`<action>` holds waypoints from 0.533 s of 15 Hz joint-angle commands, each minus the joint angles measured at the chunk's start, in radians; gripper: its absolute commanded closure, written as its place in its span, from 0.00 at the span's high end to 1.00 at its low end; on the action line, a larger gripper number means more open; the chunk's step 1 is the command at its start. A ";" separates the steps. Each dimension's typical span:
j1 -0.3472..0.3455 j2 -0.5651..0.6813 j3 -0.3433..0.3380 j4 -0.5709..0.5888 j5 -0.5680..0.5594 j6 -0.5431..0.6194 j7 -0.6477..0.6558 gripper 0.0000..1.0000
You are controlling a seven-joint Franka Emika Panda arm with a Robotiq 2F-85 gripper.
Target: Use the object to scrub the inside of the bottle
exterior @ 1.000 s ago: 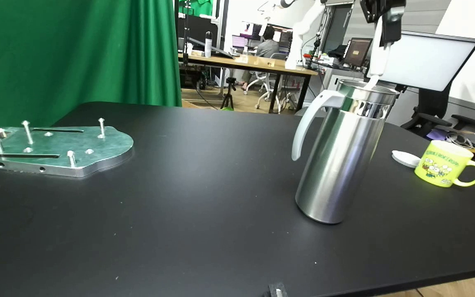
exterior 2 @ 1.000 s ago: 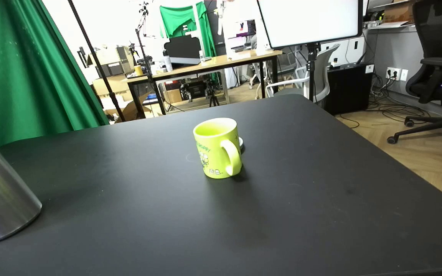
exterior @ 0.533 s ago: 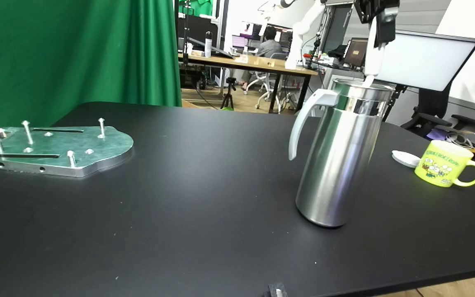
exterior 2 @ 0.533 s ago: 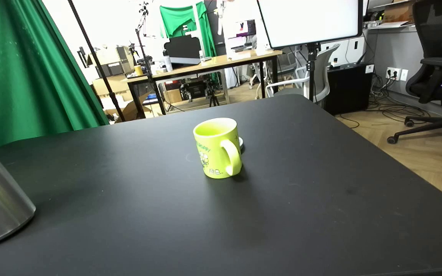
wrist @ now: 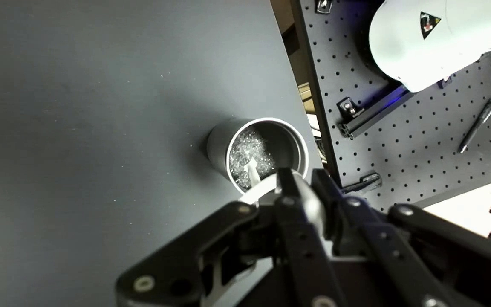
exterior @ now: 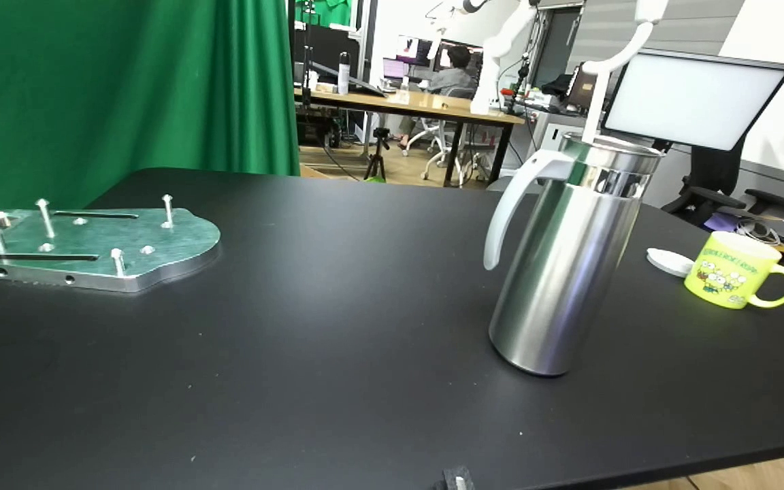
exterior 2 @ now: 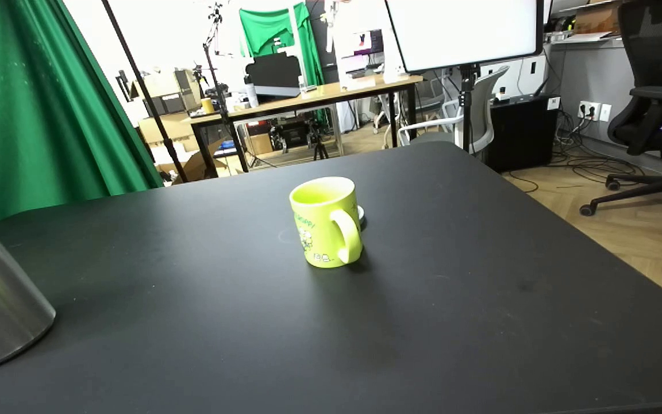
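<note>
Both jaws of your gripper [wrist: 304, 175], above the steel flask [exterior: 569, 272], pinch the bottle brush [exterior: 596, 95] by its white handle [wrist: 313, 207]; its bristles [wrist: 246, 148] sit inside the flask. You have the flask on the black table [exterior: 331, 327], the yellow-green mug [exterior: 732, 272] well apart on the side away from the flask's curved handle [exterior: 506, 207], and the bolted metal plate [exterior: 106, 236] well apart on the handle side.

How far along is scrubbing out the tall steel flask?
Done: the curved white brush has its speckled grey head inside the open steel flask. In hand: the gripper is shut on the brush. Left: probably scrubbing, then withdrawal, since the head sits inside; cleanliness I can't judge.
</note>
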 commanded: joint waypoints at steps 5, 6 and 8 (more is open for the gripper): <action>0.003 0.027 -0.019 -0.058 -0.046 0.017 0.073 0.04; 0.001 0.042 -0.022 -0.067 -0.046 0.022 0.077 0.04; -0.003 0.080 -0.030 -0.080 -0.040 0.041 0.078 0.04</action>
